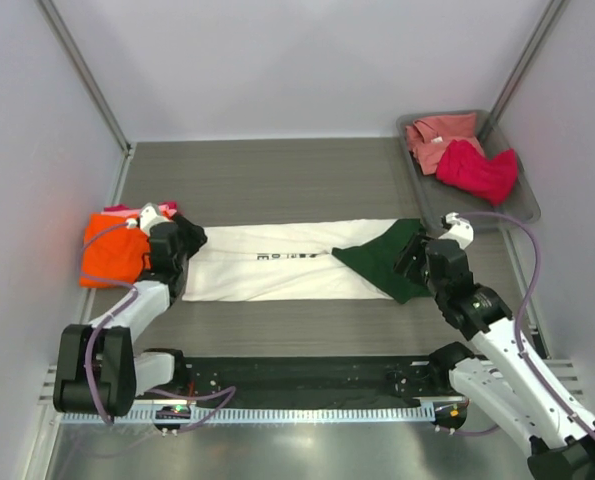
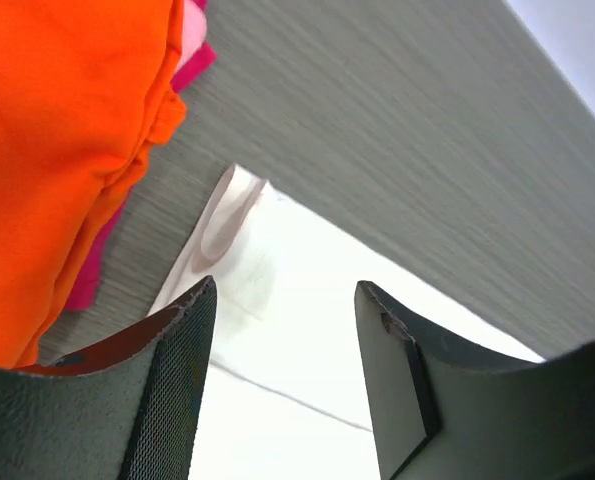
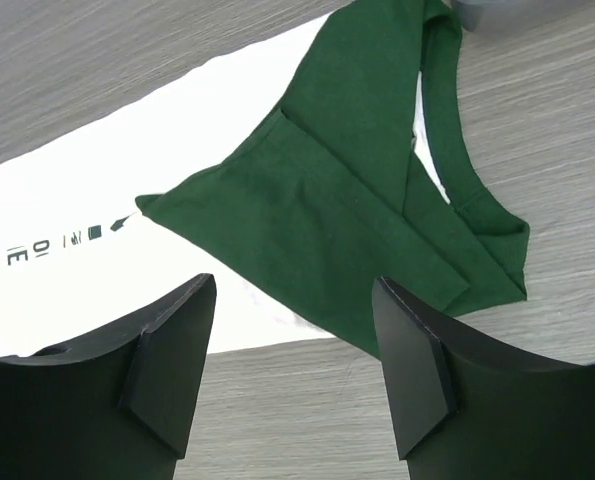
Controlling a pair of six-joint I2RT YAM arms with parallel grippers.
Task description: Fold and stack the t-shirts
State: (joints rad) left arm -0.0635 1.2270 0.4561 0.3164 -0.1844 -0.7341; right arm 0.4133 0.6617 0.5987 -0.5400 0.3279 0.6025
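Your left gripper and right gripper gaped empty over the cream t-shirt on the table. Its dark print was unreadable, and the pink shirt was mostly hidden under the orange shirt.

Both arms leaning forward, jaws spread
Left gripper sits low, elbow folded, jaws apart and empty. Right gripper tilts inward on a longer reach, jaws apart too.
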